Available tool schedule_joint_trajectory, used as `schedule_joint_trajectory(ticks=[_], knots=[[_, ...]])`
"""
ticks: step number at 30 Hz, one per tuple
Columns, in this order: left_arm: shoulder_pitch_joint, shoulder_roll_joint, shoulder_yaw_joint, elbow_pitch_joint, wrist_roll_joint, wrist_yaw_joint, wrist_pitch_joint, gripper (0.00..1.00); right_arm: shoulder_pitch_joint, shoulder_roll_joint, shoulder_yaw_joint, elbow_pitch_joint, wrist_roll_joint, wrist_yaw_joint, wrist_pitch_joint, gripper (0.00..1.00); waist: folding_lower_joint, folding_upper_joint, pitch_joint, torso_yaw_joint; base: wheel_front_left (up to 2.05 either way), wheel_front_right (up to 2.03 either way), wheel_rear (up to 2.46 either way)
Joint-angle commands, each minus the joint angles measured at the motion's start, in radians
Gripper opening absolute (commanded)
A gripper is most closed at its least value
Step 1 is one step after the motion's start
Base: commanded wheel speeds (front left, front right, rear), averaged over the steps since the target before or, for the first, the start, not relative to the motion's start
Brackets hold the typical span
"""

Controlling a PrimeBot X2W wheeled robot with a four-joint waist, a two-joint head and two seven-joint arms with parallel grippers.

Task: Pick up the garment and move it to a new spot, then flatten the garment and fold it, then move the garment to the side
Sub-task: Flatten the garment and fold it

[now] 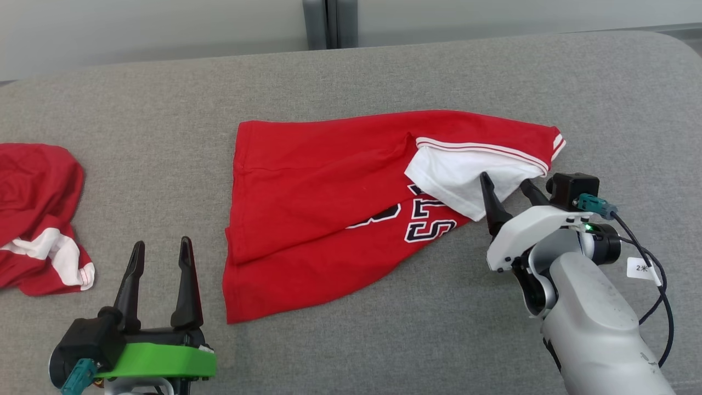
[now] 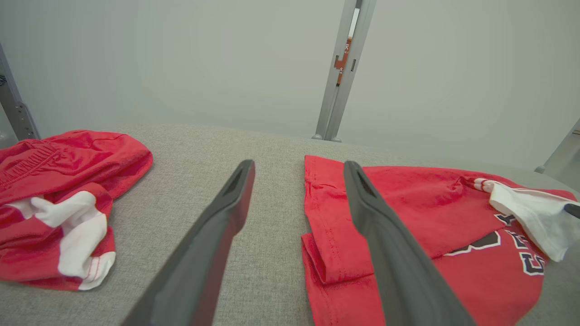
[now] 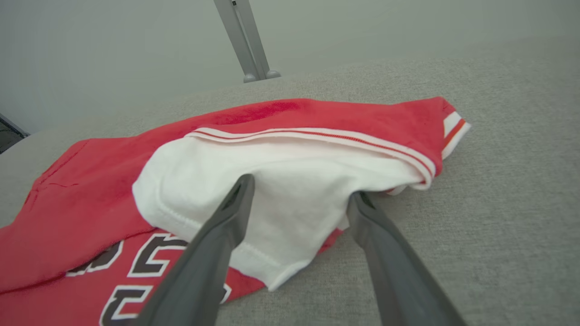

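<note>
**Right hand spread wide at the white sleeve**

Right hand (image 1: 505, 184) (image 3: 302, 188) has its two dark fingers well apart and clamped on nothing. Seen from its own wrist, one finger lies over the white sleeve (image 1: 455, 175) (image 3: 272, 167), and the other tip sits at the sleeve's edge, where the cloth meets the grey tabletop (image 1: 384, 71). I cannot tell whether that second tip touches the cloth.

Left hand (image 1: 163, 242) (image 2: 299, 164) is also fully spread and holds nothing. It sits low on the robot's left over bare tabletop, just beside the hem of the red shirt (image 1: 329, 181) (image 2: 408, 199) (image 3: 90, 194).

The shirt lies in the middle of the tabletop, folded over on itself. Its white sleeve, trimmed with red and white stripes, is turned onto the front. Dark print (image 1: 428, 222) with a white outline shows on the front. The fold and the sleeve cover part of it, so it cannot be read whole. A small white tag (image 1: 640, 269) on the right arm's cable (image 1: 666, 307) reads "2" and then a mark I cannot make out.

A second red garment (image 1: 33, 192) (image 2: 68, 154) with white patches lies bunched at the far left, well apart from the shirt. Behind the tabletop a grey metal post (image 1: 329, 22) stands against a pale wall (image 1: 137, 27).
</note>
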Motion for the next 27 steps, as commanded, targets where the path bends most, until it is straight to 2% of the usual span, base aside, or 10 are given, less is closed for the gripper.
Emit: schedule_joint_trajectory(ticks=[1, 12, 13, 14, 15, 20, 27], knots=[[-0.002, 0.002, 0.006, -0.005, 0.009, -0.002, -0.001, 1.0, -0.003, -0.003, -0.006, -0.006, 0.001, -0.001, -0.012, 1.0, 0.0, 0.0, -0.004, -0.003, 0.0, 0.0, 0.0], [-0.027, 0.002, 0.022, -0.008, 0.025, 0.0, -0.001, 1.0, -0.03, -0.003, 0.025, 0.004, 0.045, -0.001, -0.021, 1.0, 0.0, 0.0, 0.003, -0.014, 0.0, 0.0, 0.0], [-0.029, 0.002, 0.024, -0.008, 0.026, -0.001, -0.001, 1.0, -0.036, -0.003, 0.025, 0.008, 0.041, -0.001, -0.026, 0.82, 0.0, 0.0, 0.004, -0.014, 0.0, 0.0, 0.0], [-0.03, 0.002, 0.025, -0.007, 0.027, -0.001, -0.001, 1.0, -0.04, -0.003, 0.026, 0.01, 0.04, -0.001, -0.03, 0.27, 0.0, 0.0, 0.004, -0.014, 0.0, 0.0, 0.0], [-0.029, 0.002, 0.027, -0.008, 0.028, -0.002, -0.001, 1.0, -0.044, -0.003, 0.03, 0.01, 0.04, -0.001, -0.037, 0.0, 0.0, 0.0, 0.005, -0.015, 0.0, 0.0, 0.0], [-0.016, 0.002, 0.039, -0.009, 0.024, -0.002, -0.001, 1.0, -0.04, -0.003, 0.043, 0.014, 0.03, -0.001, -0.047, 0.0, 0.0, 0.0, 0.001, -0.024, 0.0, 0.0, 0.0], [0.001, 0.002, 0.038, -0.012, 0.01, 0.007, -0.001, 1.0, 0.04, -0.005, -0.041, -0.064, -0.06, -0.001, -0.044, 0.0, 0.0, 0.0, -0.017, -0.036, 0.0, 0.0, 0.0]])
